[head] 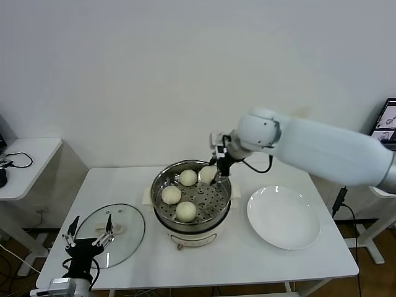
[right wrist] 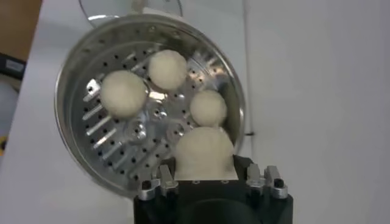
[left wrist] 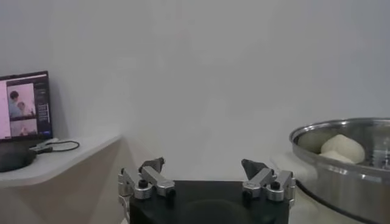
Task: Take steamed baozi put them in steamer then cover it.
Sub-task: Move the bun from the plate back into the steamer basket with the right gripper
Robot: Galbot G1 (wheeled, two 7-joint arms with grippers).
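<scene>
A white table (head: 260, 260) carries the whole scene, with the steamer (head: 162, 213) as its centrepiece: a shiny steel basket with a perforated floor, seated on a cream-white pot base.

The robot's right arm (head: 322, 148) reaches in from the steamer's right and far side, its right gripper (head: 215, 176) poised over the basket's far right rim. The right wrist view shows its jaws closed on a baozi (right wrist: 205, 152), the bun sitting between them over the perforated floor; whether it touches the floor cannot be told.

To the right of the steamer, close by but apart from it, lies a flat white plate (head: 284, 218).

To the left of the steamer, the cover (head: 124, 219) lies flat on the table: a clear glass lid with a metal rim and a cream-white bar handle.

The left gripper (head: 88, 237) hangs over the near left part of the cover, well to the steamer's left, its jaws spread wide and gripping nothing.

Three more steamed baozi rest on the steamer's floor: one (head: 188, 177) at the far side, one (head: 171, 195) toward the left, one (head: 186, 211) at the near side. All three sit apart from each other.
</scene>
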